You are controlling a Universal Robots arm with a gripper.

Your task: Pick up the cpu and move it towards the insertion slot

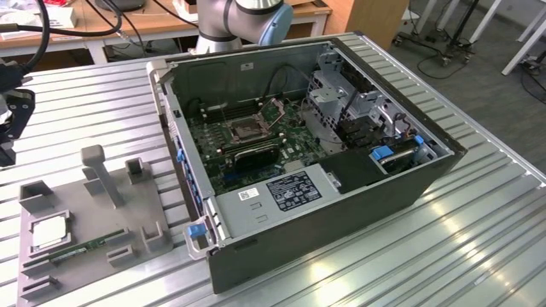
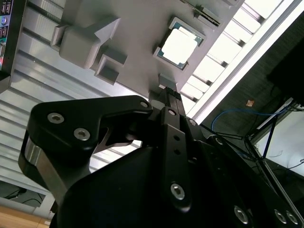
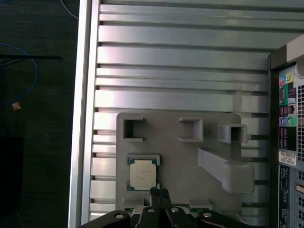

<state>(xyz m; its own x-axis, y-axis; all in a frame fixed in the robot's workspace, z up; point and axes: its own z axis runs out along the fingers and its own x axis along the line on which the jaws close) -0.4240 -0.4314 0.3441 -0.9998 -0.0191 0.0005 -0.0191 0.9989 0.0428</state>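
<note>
The cpu [image 1: 50, 230] lies flat in a square recess of the grey fixture plate [image 1: 111, 211], at the exterior view's lower left; it also shows in both wrist views [image 3: 142, 173] [image 2: 179, 46]. My gripper [image 3: 159, 191] hangs well above the plate near that view's left edge [image 1: 7, 153], its thin fingers pressed together and holding nothing. In the first wrist view its tips sit just beside the cpu's edge. The insertion slot [image 1: 250, 130] is a silvery-framed square socket on the green board inside the open computer case [image 1: 341, 211].
The fixture plate carries a tall post [image 1: 96, 173], several small blocks, and a green memory stick [image 1: 81, 248] next to the cpu. The case walls stand high around the board. The ribbed metal table [image 1: 477, 211] ends close to the plate, with floor and cables beyond.
</note>
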